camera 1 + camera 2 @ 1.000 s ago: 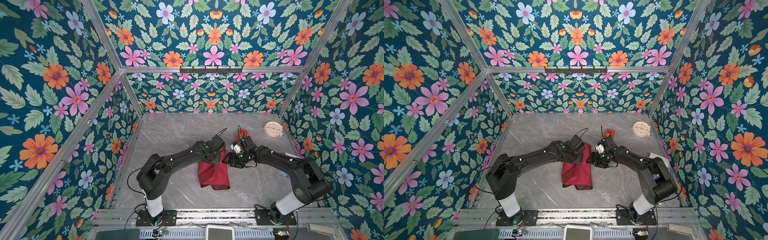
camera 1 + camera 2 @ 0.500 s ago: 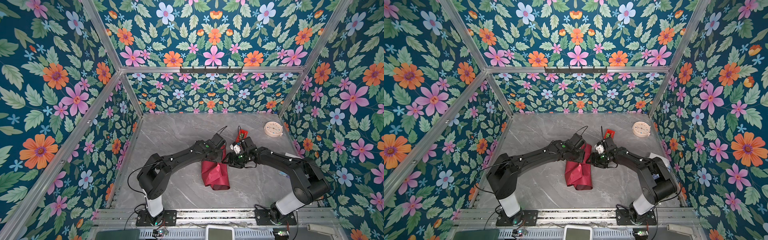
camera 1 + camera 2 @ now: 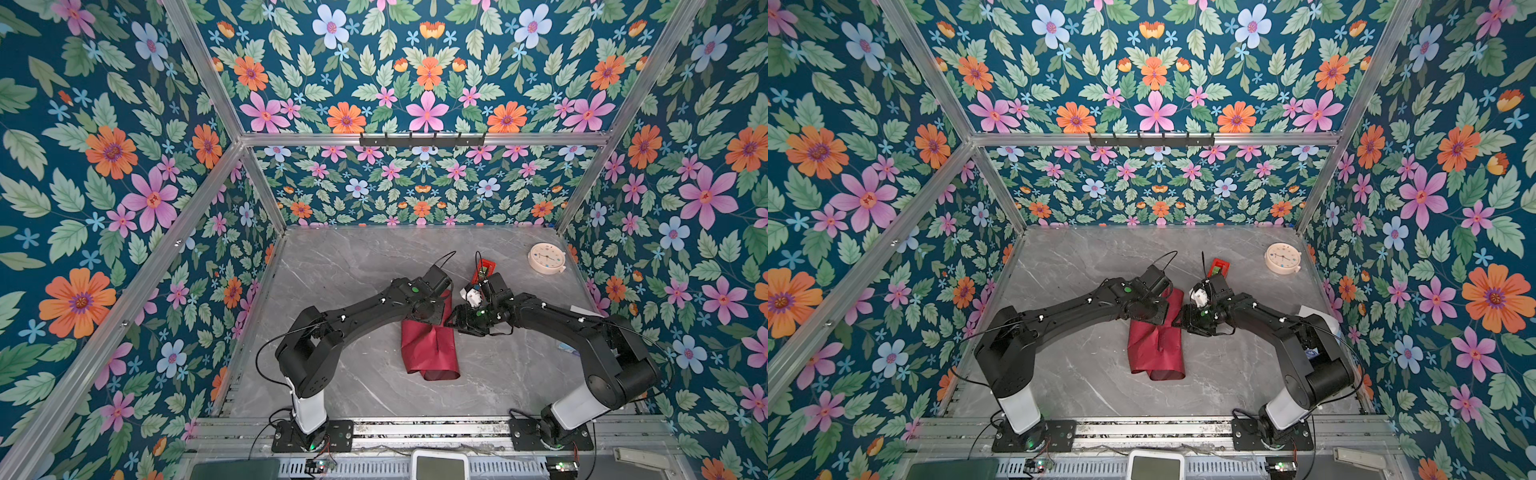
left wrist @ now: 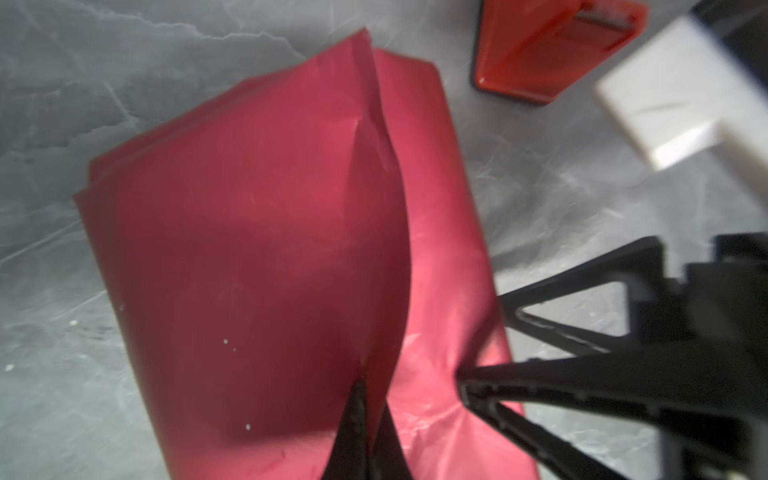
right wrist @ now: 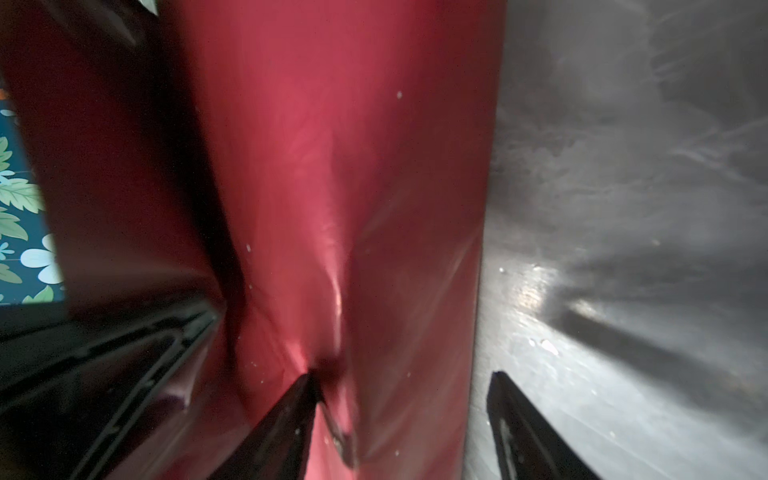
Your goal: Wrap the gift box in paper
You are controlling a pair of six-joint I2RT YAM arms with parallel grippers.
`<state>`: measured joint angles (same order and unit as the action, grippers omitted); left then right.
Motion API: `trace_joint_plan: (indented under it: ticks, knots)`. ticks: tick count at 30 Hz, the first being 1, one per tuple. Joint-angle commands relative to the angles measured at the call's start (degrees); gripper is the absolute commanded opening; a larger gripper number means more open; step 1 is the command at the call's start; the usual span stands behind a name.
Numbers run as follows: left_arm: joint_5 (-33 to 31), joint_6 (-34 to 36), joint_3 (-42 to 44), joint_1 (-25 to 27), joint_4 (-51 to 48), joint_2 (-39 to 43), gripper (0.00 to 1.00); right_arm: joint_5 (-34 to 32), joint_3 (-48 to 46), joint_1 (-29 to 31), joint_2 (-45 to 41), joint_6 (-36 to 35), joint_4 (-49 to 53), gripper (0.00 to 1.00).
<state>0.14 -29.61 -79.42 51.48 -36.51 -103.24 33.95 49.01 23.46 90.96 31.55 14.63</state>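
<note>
Found the marble table (image 3: 353, 270) bearing the paper (image 3: 430, 353) as a maroon bundle at its middle, long axis running near to far, directly between both arms; saw no blue of the gift box. Caught the left gripper (image 4: 365, 388) clamped tight on an upright flap. Caught the right gripper (image 5: 403, 374) spread wide astride the bundle's right long edge, gripping nothing, with one finger (image 5: 282, 428) denting the paper. Noted little change from a second earlier, beyond the bundle's left side pulled slightly in.
</note>
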Motion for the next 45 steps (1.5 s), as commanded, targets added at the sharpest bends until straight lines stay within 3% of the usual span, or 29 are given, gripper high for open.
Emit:
trace_joint_plan:
  ticks: [1,4,21,33,45]
  knots:
    - [-2.0,3.3,0.1,-0.1,-5.1,0.0,0.00,-3.3,0.2,0.0,0.2,0.2,3.1,0.66]
    - [-3.5,4.8,-0.1,0.0,-6.9,0.1,0.00,-3.3,0.5,0.0,0.3,0.2,3.3,0.66]
    - [2.7,6.9,-5.3,0.3,-8.1,-5.4,0.01,-2.8,0.9,0.0,0.7,0.2,3.6,0.65]
    - [-6.2,7.2,-8.4,0.3,-14.5,-1.4,0.00,-3.1,1.1,0.1,0.4,-0.2,4.1,0.65]
    - [-0.4,7.5,-10.3,1.9,-13.9,-4.3,0.00,-3.1,1.3,0.0,0.6,0.0,4.2,0.65]
